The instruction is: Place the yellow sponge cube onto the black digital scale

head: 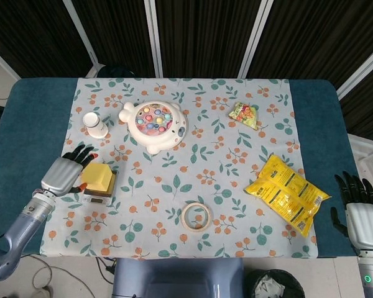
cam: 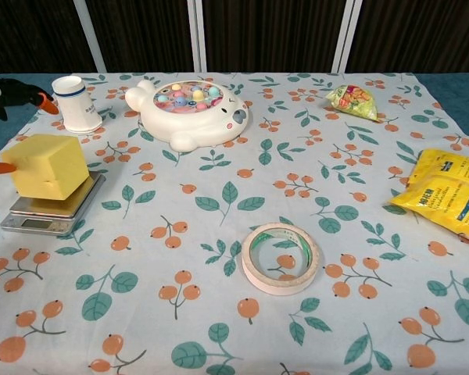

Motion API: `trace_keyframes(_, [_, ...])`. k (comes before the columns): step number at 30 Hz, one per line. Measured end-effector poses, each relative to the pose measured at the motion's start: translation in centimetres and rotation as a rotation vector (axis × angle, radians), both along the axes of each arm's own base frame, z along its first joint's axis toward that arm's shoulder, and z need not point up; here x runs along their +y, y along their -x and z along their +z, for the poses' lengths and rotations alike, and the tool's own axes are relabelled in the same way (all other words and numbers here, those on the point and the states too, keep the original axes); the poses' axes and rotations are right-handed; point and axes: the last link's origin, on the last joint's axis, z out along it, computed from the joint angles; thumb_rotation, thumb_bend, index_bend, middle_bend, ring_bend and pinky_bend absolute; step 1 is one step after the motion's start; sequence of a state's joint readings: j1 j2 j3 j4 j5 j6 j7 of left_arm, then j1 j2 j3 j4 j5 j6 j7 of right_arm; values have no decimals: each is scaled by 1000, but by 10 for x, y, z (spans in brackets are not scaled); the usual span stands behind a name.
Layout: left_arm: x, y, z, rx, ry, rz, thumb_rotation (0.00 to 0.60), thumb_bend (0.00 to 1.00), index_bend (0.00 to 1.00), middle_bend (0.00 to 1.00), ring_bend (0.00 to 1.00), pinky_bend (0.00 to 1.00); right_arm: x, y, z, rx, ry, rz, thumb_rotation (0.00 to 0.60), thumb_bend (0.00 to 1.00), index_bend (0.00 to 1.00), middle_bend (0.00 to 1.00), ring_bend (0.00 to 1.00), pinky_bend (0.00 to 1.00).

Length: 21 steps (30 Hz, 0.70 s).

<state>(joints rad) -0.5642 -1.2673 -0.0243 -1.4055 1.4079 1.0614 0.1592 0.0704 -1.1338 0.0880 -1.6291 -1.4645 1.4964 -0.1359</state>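
My left hand (head: 63, 174) sits just left of the yellow foam sponge cube (cam: 51, 165), fingers spread and holding nothing. The cube rests on the black digital scale (cam: 45, 212), so I judge the placing done; only withdrawal remains. My right hand (head: 360, 211) idles, fingers apart and empty.

Bare cloth lies open between the scale (cam: 43, 213) and tape roll (cam: 281, 258); the cup (cam: 76, 104) and fish toy (cam: 189, 112) stand beyond it, far left.

Matt porous yellow sponge cube (cam: 49, 166), brushed metal scale (cam: 53, 212), printed cloth (cam: 219, 234) over surface, glossy yellow plastic packet (head: 286, 192), smooth tape roll (cam: 281, 257)
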Motion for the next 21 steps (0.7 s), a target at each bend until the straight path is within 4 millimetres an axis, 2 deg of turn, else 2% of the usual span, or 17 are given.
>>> trace_keyframes(11, [-30, -24, 50, 0, -85, -119, 600, 208, 144, 39, 0, 262, 0, -2, -3, 0, -18, -10, 600, 559, 0, 43, 36, 0])
trace_keyframes(16, [-43, -23, 68, -24, -139, -116, 600, 208, 138, 47, 0, 255, 0, -2, -2, -5, -10, -7, 600, 560, 0, 43, 36, 0])
trace_keyframes(21, [-54, -13, 81, -90, -233, -107, 600, 207, 134, 51, 0, 235, 0, -3, 0, -12, -2, 5, 600, 559, 0, 43, 35, 0])
